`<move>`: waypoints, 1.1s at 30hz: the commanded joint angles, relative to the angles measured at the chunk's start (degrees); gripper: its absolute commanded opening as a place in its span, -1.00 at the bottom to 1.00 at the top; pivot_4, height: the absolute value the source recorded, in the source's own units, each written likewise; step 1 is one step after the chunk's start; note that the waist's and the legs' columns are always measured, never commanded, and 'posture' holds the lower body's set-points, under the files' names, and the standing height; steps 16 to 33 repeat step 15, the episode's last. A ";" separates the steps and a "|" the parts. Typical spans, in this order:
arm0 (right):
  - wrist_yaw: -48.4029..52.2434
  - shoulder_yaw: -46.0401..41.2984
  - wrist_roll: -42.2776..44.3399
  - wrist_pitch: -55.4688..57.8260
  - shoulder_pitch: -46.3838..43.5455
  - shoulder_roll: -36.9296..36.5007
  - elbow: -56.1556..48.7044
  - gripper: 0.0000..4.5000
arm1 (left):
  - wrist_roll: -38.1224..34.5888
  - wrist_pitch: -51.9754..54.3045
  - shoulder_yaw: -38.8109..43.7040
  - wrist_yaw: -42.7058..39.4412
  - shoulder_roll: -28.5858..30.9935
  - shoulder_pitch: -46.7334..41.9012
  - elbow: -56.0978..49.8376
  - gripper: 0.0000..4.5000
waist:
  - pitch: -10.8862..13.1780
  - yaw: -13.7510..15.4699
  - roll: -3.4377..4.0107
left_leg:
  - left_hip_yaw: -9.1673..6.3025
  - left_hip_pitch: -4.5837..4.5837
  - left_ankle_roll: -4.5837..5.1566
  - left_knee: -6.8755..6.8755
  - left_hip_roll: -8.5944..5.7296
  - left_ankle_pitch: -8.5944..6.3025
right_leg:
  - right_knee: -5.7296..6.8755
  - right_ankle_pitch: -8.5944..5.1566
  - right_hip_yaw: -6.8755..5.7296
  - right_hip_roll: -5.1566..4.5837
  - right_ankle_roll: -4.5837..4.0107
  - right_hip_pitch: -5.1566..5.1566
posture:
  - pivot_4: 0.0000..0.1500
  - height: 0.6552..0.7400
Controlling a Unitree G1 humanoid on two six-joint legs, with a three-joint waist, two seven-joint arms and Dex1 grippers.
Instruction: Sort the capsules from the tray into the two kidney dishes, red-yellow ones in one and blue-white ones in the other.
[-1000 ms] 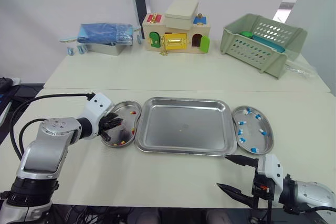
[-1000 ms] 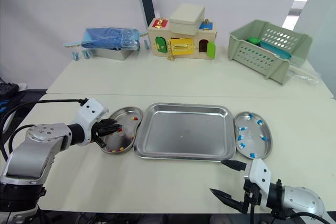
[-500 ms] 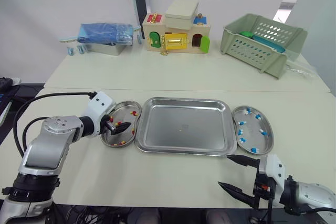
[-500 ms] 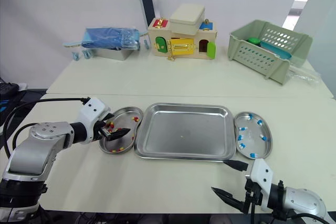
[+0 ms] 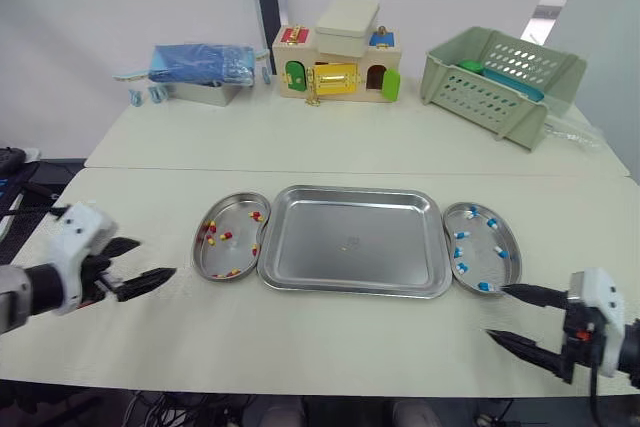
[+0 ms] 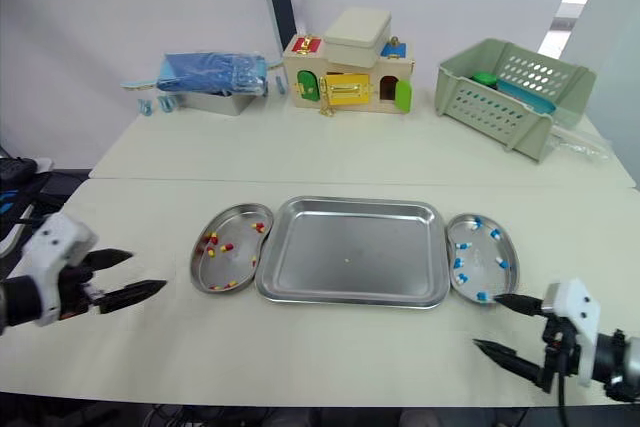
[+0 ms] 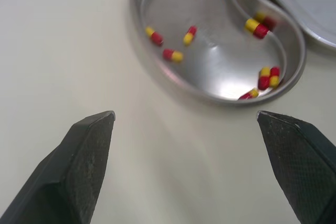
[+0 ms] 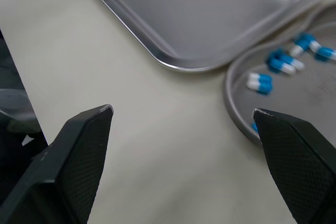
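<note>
Steel kidney dishes [image 5: 240,252] flank the tray [image 5: 350,269]; left fingers [image 7: 79,171] and right fingers [image 8: 79,156] both spread wide, holding nothing.

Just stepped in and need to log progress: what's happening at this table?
A two-armed robot is sorting capsules. The tray is empty: the red-yellow capsules lie in the left kidney dish, the blue-white capsules in the right kidney dish. The left gripper and right gripper hang open outside the dishes, holding nothing.
</note>
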 commanded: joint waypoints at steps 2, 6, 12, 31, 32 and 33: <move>5.00 -2.77 -2.98 -2.14 -4.37 -4.24 12.18 1.00 | 2.45 -4.17 7.77 -2.40 1.11 6.92 3.94 0.99 | 0.00 -0.15 -0.02 | 0.04 0.02 0.00 -0.01 0.00 0.00 | 0.00 0.00 0.03 0.00 0.00 0.00 | 1.00 1.00; 7.22 -0.11 -6.25 -4.79 -10.71 -6.18 20.61 1.00 | 4.96 -8.99 8.87 -2.59 0.93 11.24 8.43 0.99 | 0.01 -0.16 0.00 | 0.05 0.04 0.00 -0.05 0.01 0.00 | 0.00 0.00 0.03 0.00 -0.01 -0.01 | 1.00 1.00; 9.44 3.95 -9.69 -7.93 -18.81 -6.58 27.41 1.00 | 4.44 -10.36 9.15 -0.56 -1.06 12.13 9.13 0.99 | 0.01 -0.21 -0.01 | 0.03 0.01 -0.01 -0.05 0.01 0.00 | -0.01 0.00 0.01 -0.02 -0.01 -0.02 | 1.00 1.00; 9.75 4.71 -10.14 -8.40 -19.75 -6.09 28.21 1.00 | 4.49 -10.83 8.94 0.31 -1.51 12.05 8.83 0.99 | 0.01 -0.15 -0.01 | 0.03 -0.02 -0.01 -0.05 0.00 0.00 | -0.02 0.00 0.00 -0.04 -0.01 -0.03 | 1.00 1.00; 9.75 4.71 -10.14 -8.40 -19.75 -6.09 28.21 1.00 | 4.49 -10.83 8.94 0.31 -1.51 12.05 8.83 0.99 | 0.01 -0.15 -0.01 | 0.03 -0.02 -0.01 -0.05 0.00 0.00 | -0.02 0.00 0.00 -0.04 -0.01 -0.03 | 1.00 1.00; 9.75 4.71 -10.14 -8.40 -19.75 -6.09 28.21 1.00 | 4.49 -10.83 8.94 0.31 -1.51 12.05 8.83 0.99 | 0.01 -0.15 -0.01 | 0.03 -0.02 -0.01 -0.05 0.00 0.00 | -0.02 0.00 0.00 -0.04 -0.01 -0.03 | 1.00 1.00</move>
